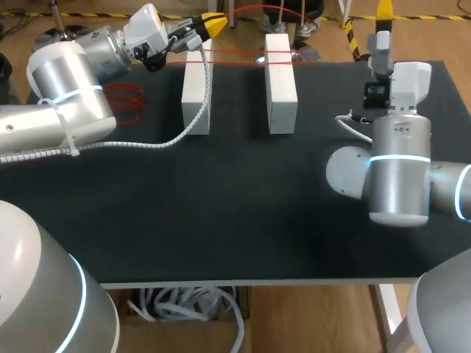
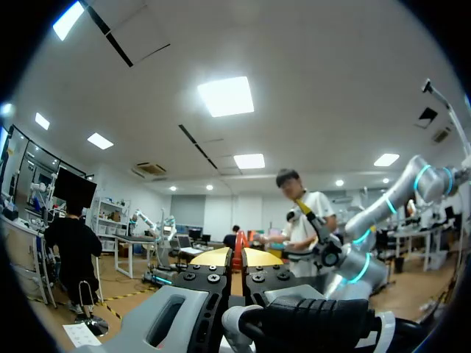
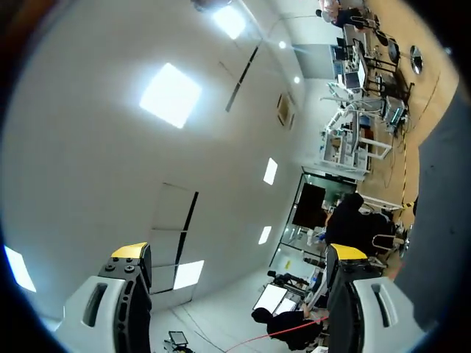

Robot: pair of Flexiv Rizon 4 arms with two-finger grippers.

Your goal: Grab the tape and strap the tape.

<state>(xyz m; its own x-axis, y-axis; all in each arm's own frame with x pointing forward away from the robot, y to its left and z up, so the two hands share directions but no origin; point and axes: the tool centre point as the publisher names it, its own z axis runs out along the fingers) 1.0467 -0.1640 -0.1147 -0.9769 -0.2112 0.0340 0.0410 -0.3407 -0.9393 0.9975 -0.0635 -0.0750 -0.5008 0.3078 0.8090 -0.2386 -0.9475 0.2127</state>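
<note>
my left gripper (image 1: 210, 26), upper left of the frame, is pinched closed on the red tape (image 1: 235, 62) — a thin strand running across the two white blocks (image 1: 196, 88) in the upper middle, with spare loops (image 1: 124, 98) lying at the left. i judge it light, limp and slippery, best nipped close to a block. my right gripper (image 3: 239, 251), at the far right, stands wide open, holding nothing — i see no container here

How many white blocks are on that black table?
2. The left white block lies by the left gripper; the right white block lies beside it, mid-table, red tape crossing both. None seems hidden.
</note>
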